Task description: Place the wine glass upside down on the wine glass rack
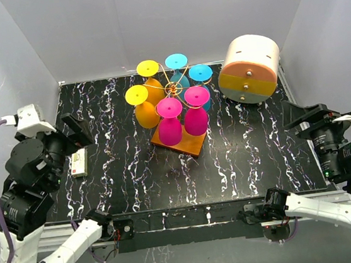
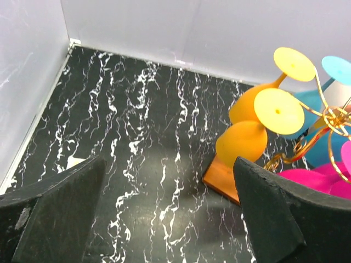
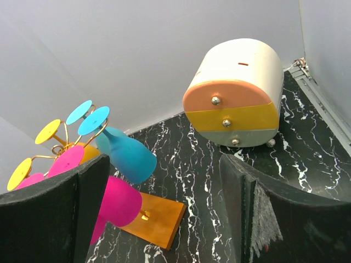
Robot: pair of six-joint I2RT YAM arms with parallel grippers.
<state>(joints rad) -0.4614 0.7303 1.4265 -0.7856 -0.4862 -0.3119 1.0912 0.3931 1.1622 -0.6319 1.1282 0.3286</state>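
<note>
A black tabletop [image 1: 241,152] veined with white marbling. Plain pale grey wall panels [image 1: 150,20] rise from its left, far and right edges. A rounded cream drawer chest [image 1: 249,68] sits at its far right corner. Soft, even light.

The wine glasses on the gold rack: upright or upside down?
Upside down: all six wine glasses hang from the rack, flat feet on top, bowls below.

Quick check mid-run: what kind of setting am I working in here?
Likely a lab robot test cell, not a home: plain white walls box in a marble-print table, with staged props, a loaded wine glass rack and a toy-like drawer unit.
</note>
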